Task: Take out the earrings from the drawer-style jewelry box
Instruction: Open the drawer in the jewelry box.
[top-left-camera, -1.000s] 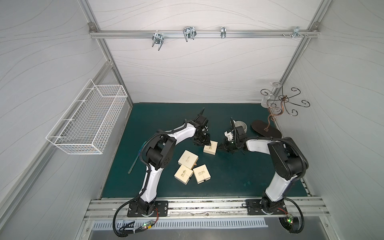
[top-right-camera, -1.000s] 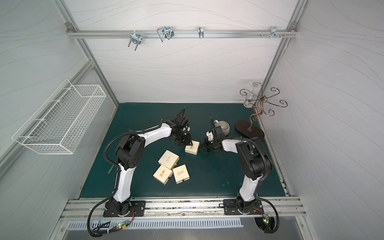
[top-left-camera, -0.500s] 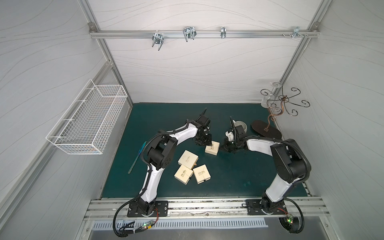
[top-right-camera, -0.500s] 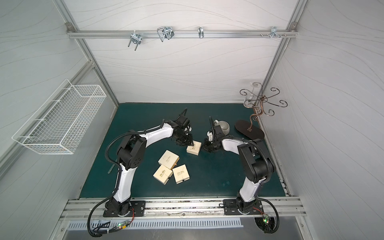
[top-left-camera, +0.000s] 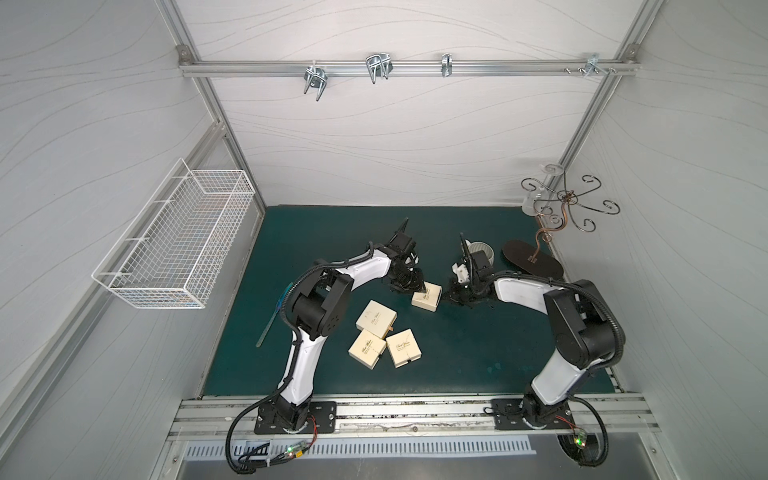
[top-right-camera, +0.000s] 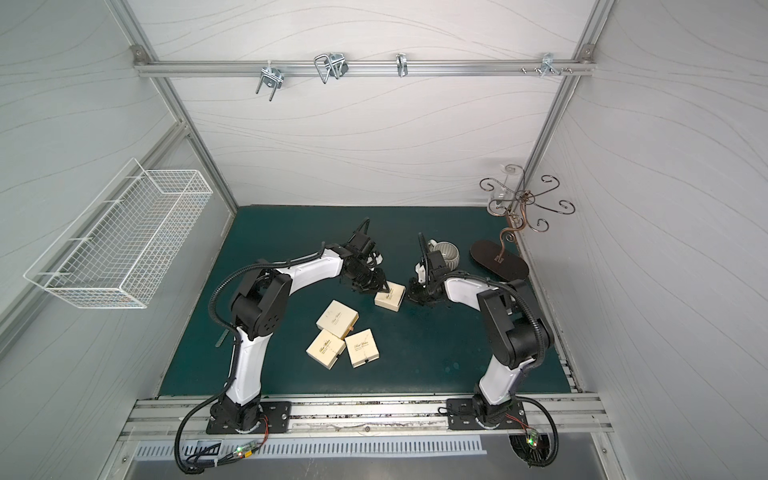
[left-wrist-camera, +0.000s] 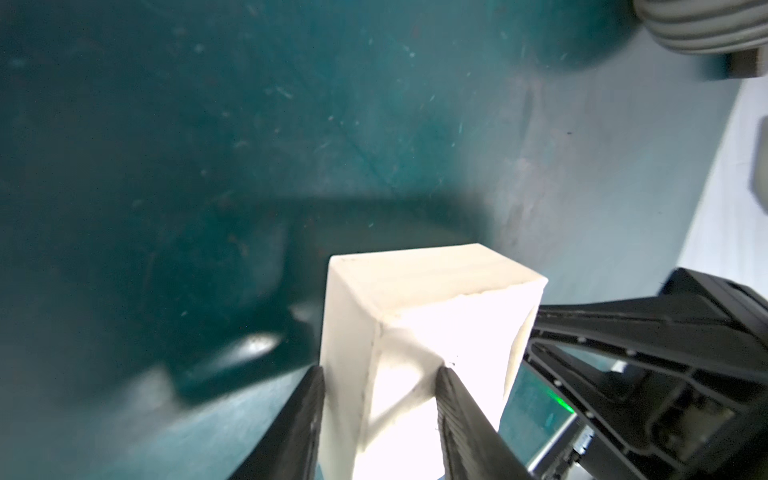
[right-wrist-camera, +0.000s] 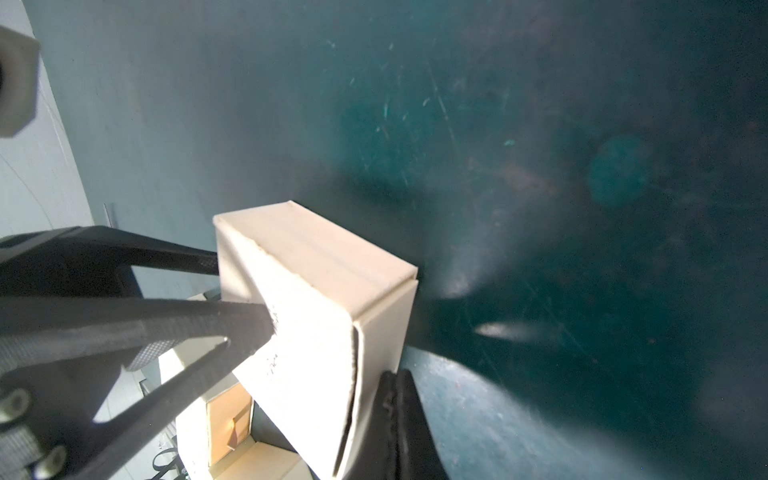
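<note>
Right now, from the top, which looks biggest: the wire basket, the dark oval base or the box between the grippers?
In a top view:
wire basket, though it hangs nearer the camera
dark oval base
box

**Four cream jewelry boxes on the green mat; earrings not discernible in any view.**

The lone box is square, flat and cream, with dark script on its lid. It lies skewed near mid-mat, well apart from the other three, in both top views. In the right wrist view the lone box shows a slight step between outer sleeve and inner drawer at one end. The others are grouped nearer the front. The rear box shows a small brown tab at its front edge. The second box and third box lie side by side just in front of it, all three skewed and close together. All three appear shut.
</note>
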